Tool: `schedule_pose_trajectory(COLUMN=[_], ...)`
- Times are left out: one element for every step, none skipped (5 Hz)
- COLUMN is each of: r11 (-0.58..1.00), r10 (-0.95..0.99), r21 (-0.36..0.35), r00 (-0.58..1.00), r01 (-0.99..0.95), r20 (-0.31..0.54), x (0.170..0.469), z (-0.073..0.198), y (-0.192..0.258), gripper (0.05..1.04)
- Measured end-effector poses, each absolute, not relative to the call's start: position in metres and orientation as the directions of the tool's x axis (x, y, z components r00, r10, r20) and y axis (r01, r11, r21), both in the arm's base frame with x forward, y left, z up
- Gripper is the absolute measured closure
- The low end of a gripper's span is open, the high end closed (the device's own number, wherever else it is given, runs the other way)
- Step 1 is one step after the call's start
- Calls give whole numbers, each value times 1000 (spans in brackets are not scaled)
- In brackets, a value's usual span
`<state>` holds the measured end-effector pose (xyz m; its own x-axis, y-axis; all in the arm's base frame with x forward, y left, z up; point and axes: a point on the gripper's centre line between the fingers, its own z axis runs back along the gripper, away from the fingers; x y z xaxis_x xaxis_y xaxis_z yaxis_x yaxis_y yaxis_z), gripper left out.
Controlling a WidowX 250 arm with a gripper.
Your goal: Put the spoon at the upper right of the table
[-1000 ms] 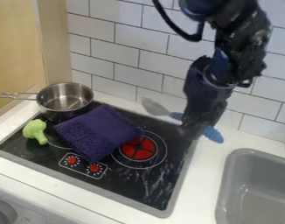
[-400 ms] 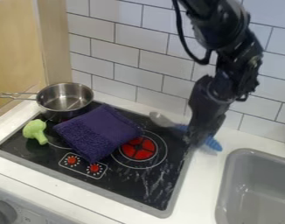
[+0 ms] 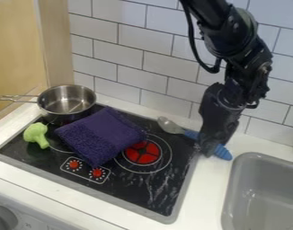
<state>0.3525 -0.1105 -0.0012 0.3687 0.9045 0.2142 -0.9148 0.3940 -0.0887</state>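
Spoon [image 3: 223, 152], blue-handled: held mid-handle in the closed gripper [image 3: 206, 152], at the rear right corner of the stove [image 3: 130, 191]. Step in hand: placing, by judgement. Next move: support beneath to be ensured, grip loosened, gripper lifted clear.

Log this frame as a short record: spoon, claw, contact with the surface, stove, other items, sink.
spoon: grey head, blue handle; at the back right corner of the stove, head toward the left of the view
claw: closed on the spoon's handle
contact with surface: cannot tell whether the spoon touches down
stove: black top, red-centred burner, two red knobs
other items: metal pot, purple cloth, green toy broccoli
sink: grey, right of the stove
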Motion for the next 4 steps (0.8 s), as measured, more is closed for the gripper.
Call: schedule_pose_trajectory(r11=[384, 383, 388, 392], r10=[906, 907, 904, 900], r21=[-74, -77, -80, -120], r00=[360, 359, 363, 353], r01=[-920, -921, -918, -912], r20=[222, 222, 225, 254], x=[351, 352, 348, 342], z=[0, 0, 3, 25], y=[-109, -109, -107, -101], gripper=[86, 83, 83, 83])
